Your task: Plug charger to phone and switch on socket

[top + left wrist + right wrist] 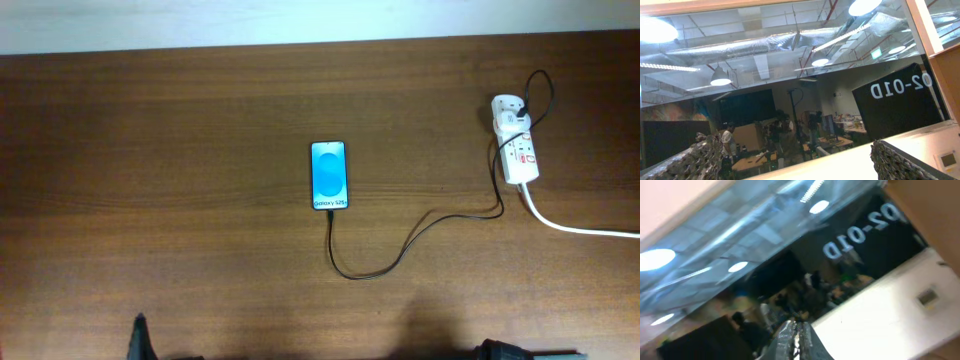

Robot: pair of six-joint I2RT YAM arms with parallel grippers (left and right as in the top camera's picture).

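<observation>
Two arms, only dark tips showing at near table edge in overhead: left arm (140, 342), right arm (515, 351), both well apart from everything on the table. Left gripper (795, 162): two fingers (687, 160) spread wide, nothing between. Right gripper (796, 337): two fingers pressed together, gripping nothing, view blurred. Both wrist cameras aimed up at one glass pane (790, 60), ceiling lamps reflected in it, plus one mirrored "02-01D" sign (902, 87).

One wooden table (150, 150). One charger (404, 247): thin black cable, nearest item, looping toward near edge. Plug tip meeting near short edge of phone; other end running right, then away to one white adapter (508, 108) seated at far end of socket. One phone (329, 175): flat, screen up, lit blue, mid-table. One socket (520, 152): white strip with red markings, far right, well apart from phone. Switch position: cannot tell. One thick white cord (575, 228) leaving near end of socket, off right edge.
</observation>
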